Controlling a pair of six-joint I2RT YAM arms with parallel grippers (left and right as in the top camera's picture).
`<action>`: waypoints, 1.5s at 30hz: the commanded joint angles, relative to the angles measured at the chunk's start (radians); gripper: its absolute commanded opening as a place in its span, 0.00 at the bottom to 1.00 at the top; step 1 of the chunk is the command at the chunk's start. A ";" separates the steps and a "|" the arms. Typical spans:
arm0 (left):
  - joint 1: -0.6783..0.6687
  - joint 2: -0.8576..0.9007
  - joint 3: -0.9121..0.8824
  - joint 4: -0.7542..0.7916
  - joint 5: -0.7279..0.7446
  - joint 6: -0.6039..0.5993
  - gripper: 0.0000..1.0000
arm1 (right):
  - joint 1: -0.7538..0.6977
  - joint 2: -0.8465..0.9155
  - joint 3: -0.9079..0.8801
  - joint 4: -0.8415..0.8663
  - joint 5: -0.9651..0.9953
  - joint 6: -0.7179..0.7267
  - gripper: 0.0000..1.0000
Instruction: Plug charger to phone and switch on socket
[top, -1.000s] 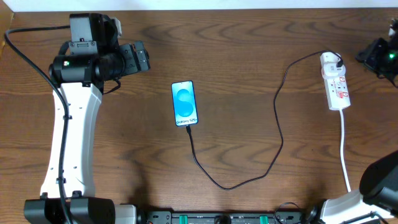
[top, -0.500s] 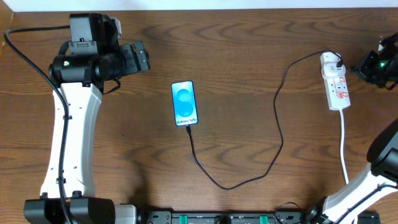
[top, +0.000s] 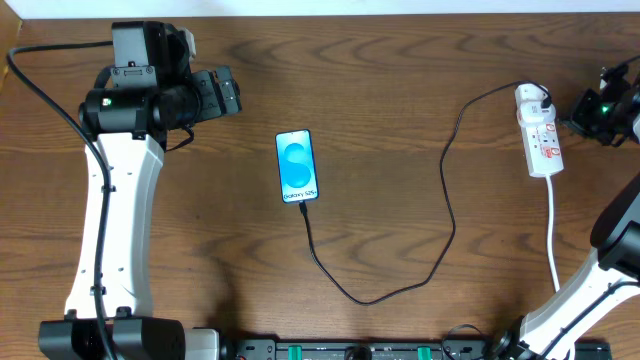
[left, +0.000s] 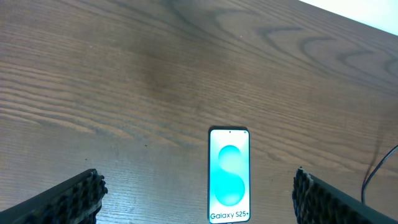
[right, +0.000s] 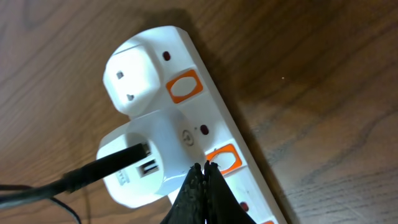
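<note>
The phone lies flat mid-table with its blue screen lit; it also shows in the left wrist view. The charger, a thin black cable, runs from the phone's lower edge in a loop to a white adapter on the socket. In the right wrist view the socket has orange switches. My right gripper is shut, its tips at the edge of an orange switch. It sits just right of the socket in the overhead view. My left gripper is open and empty, above the table short of the phone.
The socket's white cord runs toward the front edge at the right. The left arm stretches along the table's left side. An empty outlet sits at the socket's end.
My right gripper has moved down beside the socket. The left arm, phone and cable have not moved.
</note>
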 joint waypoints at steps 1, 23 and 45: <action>0.004 -0.010 0.003 -0.003 -0.014 -0.001 0.98 | -0.006 0.010 0.006 0.008 0.009 -0.021 0.01; 0.004 -0.010 0.003 -0.003 -0.014 -0.001 0.98 | -0.003 0.086 0.006 0.050 -0.024 -0.021 0.01; 0.004 -0.010 0.003 -0.003 -0.014 -0.001 0.98 | 0.037 0.088 -0.004 0.027 -0.026 -0.020 0.01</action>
